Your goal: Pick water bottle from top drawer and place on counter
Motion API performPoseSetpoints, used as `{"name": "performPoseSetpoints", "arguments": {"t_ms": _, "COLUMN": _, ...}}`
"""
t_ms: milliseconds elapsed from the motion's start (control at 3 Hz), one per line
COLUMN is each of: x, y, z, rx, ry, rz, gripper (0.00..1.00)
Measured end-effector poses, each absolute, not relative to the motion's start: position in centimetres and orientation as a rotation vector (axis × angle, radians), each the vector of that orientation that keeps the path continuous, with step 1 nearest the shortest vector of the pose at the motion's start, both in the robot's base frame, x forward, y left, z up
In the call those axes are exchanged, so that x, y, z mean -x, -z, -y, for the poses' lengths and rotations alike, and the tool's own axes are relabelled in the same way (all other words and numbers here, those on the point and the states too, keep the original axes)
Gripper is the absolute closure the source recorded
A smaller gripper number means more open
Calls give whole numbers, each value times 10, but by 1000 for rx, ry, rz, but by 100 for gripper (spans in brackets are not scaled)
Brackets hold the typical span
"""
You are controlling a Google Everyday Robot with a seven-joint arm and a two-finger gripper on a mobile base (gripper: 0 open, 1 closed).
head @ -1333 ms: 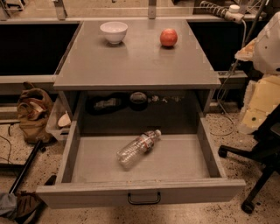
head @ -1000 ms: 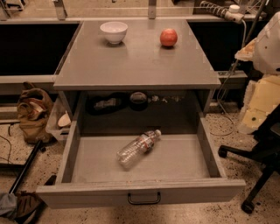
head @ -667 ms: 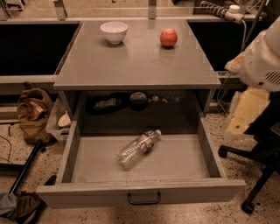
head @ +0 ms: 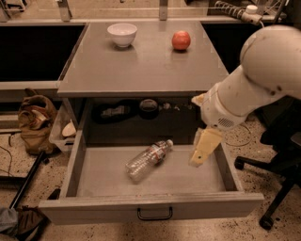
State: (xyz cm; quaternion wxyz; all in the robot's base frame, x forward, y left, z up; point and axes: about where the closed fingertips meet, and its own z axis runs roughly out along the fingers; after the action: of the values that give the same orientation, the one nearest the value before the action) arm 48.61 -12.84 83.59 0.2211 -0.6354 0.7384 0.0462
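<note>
One clear crinkled plastic water bottle [head: 149, 159] in grey metal top drawer [head: 94, 211] | step: approach | cream end effector [head: 203, 148] right of bottle, open | next: centre above bottle

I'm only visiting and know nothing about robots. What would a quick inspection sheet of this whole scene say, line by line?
Surface: counter, grey and flat, with a white bowl and a red apple near its back edge.
Job's things: water bottle lies on its side in the open top drawer, cap pointing back-right; not yet on the counter.
Clutter: dark objects in the recess behind the drawer.
Grippers: claw hangs over the drawer's right part, to the right of the bottle and apart from it.
Cables: coiled cable at the back right.
Surroundings: brown bag on the floor at left; office chair at right.
</note>
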Motion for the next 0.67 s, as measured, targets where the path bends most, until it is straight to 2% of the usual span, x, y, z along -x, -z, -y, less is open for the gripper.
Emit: {"name": "performPoseSetpoints", "arguments": {"t_ms": 667, "x": -492, "y": -838, "z": 125, "rx": 1743, "ry": -110, "rz": -2024, "gripper": 0}}
